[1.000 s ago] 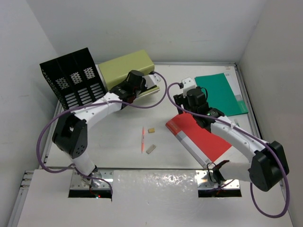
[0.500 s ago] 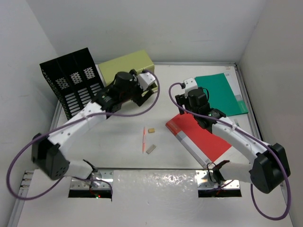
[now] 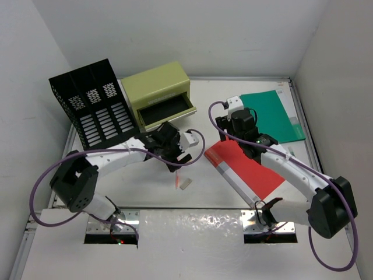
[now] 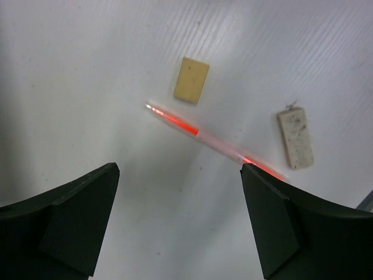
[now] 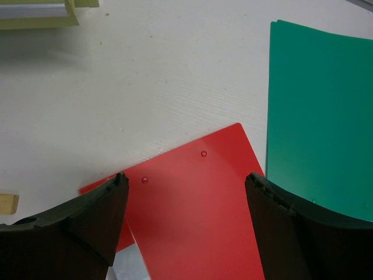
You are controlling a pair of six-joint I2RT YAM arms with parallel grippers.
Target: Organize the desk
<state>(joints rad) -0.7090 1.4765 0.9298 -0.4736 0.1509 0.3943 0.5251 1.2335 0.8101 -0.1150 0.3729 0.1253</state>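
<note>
On the white desk (image 3: pixel 116 186) lie a red pen (image 4: pixel 204 137), a tan eraser (image 4: pixel 191 79) and a dirty whitish eraser (image 4: pixel 295 140). My left gripper (image 3: pixel 176 156) hovers just above them, open and empty; in the left wrist view its dark fingers (image 4: pixel 76 221) frame bare desk below the pen. In the top view the gripper hides the tan eraser, while the pen's lower end (image 3: pixel 176 179) and the whitish eraser (image 3: pixel 185 183) show. My right gripper (image 3: pixel 233 129) stands open and empty over the far corner of a red folder (image 5: pixel 192 198).
An olive-green drawer box (image 3: pixel 156 87) stands at the back with its drawer (image 3: pixel 166 112) pulled out. A black mesh organizer (image 3: pixel 90 102) sits at the back left. A green folder (image 3: pixel 273 115) lies at the right, beside the red folder (image 3: pixel 247 169).
My left arm has come away from the drawer box to the middle of the desk, over the pen, and its gripper has opened. The drawer now stands pulled out. The right arm has not moved.
</note>
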